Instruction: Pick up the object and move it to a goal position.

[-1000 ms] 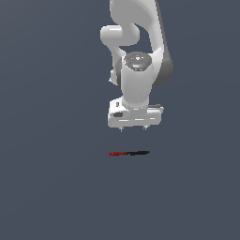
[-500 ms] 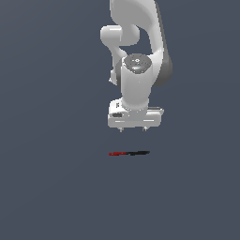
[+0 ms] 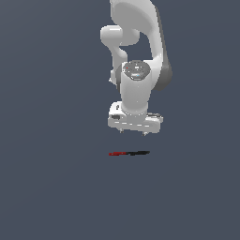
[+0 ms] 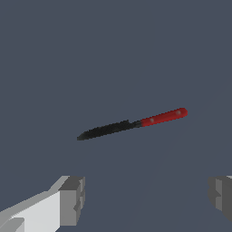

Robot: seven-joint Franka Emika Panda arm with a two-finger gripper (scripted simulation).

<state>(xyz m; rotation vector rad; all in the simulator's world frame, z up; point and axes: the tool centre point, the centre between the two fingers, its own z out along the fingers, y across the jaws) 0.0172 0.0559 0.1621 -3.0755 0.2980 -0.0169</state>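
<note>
**Above the sliver, nothing grasped yet**

Below the gripper (image 3: pixel 133 131) the object (image 3: pixel 129 153) lies flat on the grey tabletop (image 3: pixel 51 187) — red end toward the exterior view's left. Its jaws are spread wide, holding nothing. Pickup and carrying to the goal both remain. No writing or brand shows.

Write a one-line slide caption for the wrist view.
Open gripper above a thin red-and-black sliver lying flat on the grey floor, not yet touched.

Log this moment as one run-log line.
phase: approach | jaws: open, above sliver | sliver: flat on floor, ungrasped | arm: overhead
</note>
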